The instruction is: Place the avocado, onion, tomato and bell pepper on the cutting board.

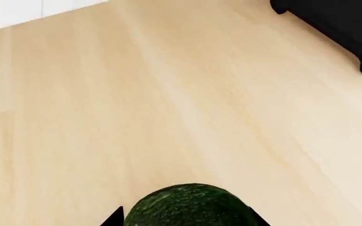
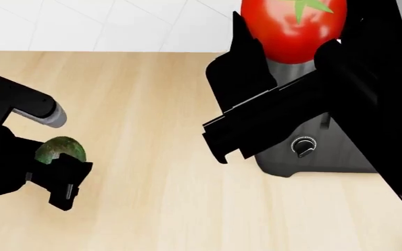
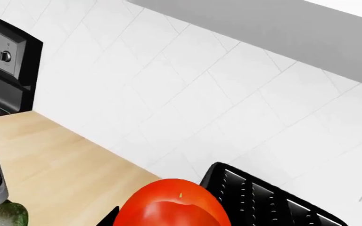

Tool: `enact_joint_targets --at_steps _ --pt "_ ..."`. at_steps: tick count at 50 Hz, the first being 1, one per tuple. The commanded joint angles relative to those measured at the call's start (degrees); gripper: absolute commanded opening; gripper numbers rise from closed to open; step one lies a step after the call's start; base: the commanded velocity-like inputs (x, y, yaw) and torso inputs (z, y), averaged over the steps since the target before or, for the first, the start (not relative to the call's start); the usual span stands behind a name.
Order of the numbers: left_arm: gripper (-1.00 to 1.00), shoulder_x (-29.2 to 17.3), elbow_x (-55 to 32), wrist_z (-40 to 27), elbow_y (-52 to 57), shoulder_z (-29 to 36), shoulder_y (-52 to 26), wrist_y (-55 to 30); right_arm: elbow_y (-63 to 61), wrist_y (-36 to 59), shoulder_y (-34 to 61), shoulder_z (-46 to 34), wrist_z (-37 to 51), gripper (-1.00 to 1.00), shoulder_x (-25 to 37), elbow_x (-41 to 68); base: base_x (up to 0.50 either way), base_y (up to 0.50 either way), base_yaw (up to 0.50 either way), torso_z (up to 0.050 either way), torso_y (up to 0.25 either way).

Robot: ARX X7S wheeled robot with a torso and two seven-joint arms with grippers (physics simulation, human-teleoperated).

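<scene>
1. Left gripper (image 2: 54, 170) is clamped on the avocado (image 2: 60, 150), held low over the light wood surface (image 2: 159, 157).
2. Right gripper (image 2: 292, 47) is closed around the tomato (image 2: 295, 26), raised high near the head camera, above a dark appliance (image 2: 313, 151).
3. Can't tell if that wood is the cutting board or a counter.
4. Onion is not in view; bell pepper just shows at the head view's bottom right edge.
5. Judged progress: nothing visibly set down yet; two items in hand, two left to fetch.

L arm low at head view's left, left claw (image 2: 56, 166) clamped round avocado (image 2: 60, 150). R arm raised high near cam, right claw (image 2: 295, 39) gripping tomato (image 2: 295, 26) w/ both fingers.
</scene>
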Motion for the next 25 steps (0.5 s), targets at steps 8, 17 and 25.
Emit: enact_joint_targets --at_steps 8,17,25 --pt "-1.0 -3.61 -12.11 -11.67 11.89 -9.76 -0.09 1.11 -1.63 -0.65 -1.37 1.1 -0.41 -1.0 1.52 -1.25 0.0 0.0 0.0 0.0 0.0" --pt "-1.0 -5.81 -15.08 -20.19 21.34 -14.78 -1.96 3.66 -2.69 -1.41 -2.1 2.44 -1.37 -1.0 2.43 -2.48 0.0 0.0 0.0 0.0 0.0" --pt "-1.0 -5.94 -25.75 -26.14 24.63 -17.3 -5.96 4.3 -2.65 -1.6 -2.2 2.54 -1.56 -1.0 2.67 -2.58 0.0 0.0 0.0 0.0 0.001"
